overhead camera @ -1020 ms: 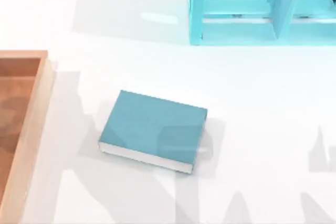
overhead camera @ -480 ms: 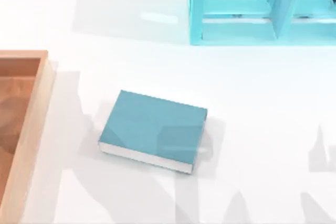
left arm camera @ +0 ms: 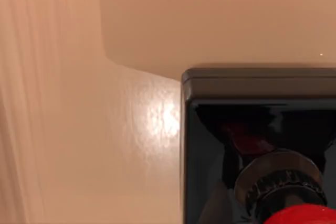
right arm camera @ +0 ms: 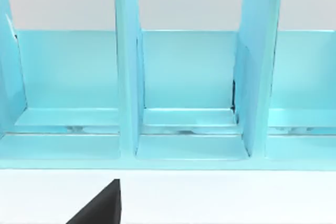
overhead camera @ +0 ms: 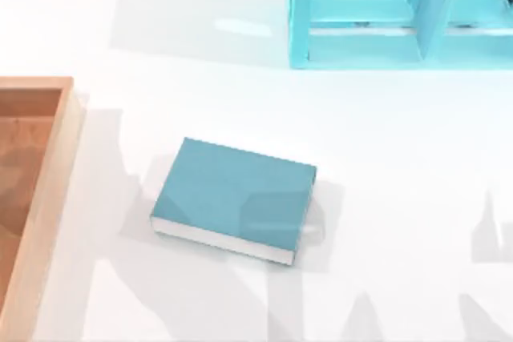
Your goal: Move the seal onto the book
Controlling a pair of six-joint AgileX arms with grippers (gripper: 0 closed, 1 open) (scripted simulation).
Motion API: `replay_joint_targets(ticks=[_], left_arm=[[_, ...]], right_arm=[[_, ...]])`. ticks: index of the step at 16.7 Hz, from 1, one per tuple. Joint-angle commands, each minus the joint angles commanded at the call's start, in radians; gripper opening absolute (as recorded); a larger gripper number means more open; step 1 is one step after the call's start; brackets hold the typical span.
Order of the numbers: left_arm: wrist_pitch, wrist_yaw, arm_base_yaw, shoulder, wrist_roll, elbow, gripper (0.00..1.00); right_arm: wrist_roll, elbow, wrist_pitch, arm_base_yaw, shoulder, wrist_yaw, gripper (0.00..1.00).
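While my left wrist view looks down on the seal (left arm camera: 262,145) inside the wooden tray (overhead camera: 48,190), claw state unreadable, book (overhead camera: 232,198) mid-desk (overhead camera: 401,166).

Top cam looks down on my table (overhead camera: 401,158) from above, fairly high: book (overhead camera: 232,198) mid-frame, wooden tray (overhead camera: 48,198) at left edge, blue shelf (overhead camera: 361,46) at the far side, right of centre. My left wrist cam sits v. close over a tan wooden surface (left arm camera: 105,129), seal (left arm camera: 262,156) right under the lens. My right wrist cam faces the shelf (right arm camera: 184,98) head-on, near, low over the table. Top and right wrist views share the shelf.
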State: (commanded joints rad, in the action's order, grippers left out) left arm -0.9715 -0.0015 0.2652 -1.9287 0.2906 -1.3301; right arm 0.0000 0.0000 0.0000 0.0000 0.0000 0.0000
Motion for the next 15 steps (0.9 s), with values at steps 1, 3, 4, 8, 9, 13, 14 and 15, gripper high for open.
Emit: replay_joint_targets(ticks=[1, 3, 4, 8, 9, 13, 14, 15], left_arm=[[0.0, 0.0, 0.0, 0.0, 0.0, 0.0, 0.0], [0.0, 0.0, 0.0, 0.0, 0.0, 0.0, 0.0], [0.0, 0.0, 0.0, 0.0, 0.0, 0.0, 0.0], [0.0, 0.0, -0.002, 0.001, 0.001, 0.0, 0.0], [-0.003, 0.0, -0.004, 0.0, -0.001, -0.003, 0.0], [-0.115, -0.002, -0.091, 0.007, -0.082, -0.108, 0.0], [-0.166, -0.002, -0.128, 0.013, -0.118, -0.151, 0.0], [-0.222, -0.002, -0.168, 0.019, -0.157, -0.196, 0.0]], right_arm=[[0.0, 0.0, 0.0, 0.0, 0.0, 0.0, 1.0], [0.0, 0.0, 0.0, 0.0, 0.0, 0.0, 1.0], [0.0, 0.0, 0.0, 0.0, 0.0, 0.0, 1.0], [0.0, 0.0, 0.0, 0.0, 0.0, 0.0, 1.0], [0.0, 0.0, 0.0, 0.0, 0.0, 0.0, 1.0], [0.0, 0.0, 0.0, 0.0, 0.0, 0.0, 1.0], [0.0, 0.0, 0.0, 0.0, 0.0, 0.0, 1.0], [0.0, 0.0, 0.0, 0.0, 0.0, 0.0, 1.0]])
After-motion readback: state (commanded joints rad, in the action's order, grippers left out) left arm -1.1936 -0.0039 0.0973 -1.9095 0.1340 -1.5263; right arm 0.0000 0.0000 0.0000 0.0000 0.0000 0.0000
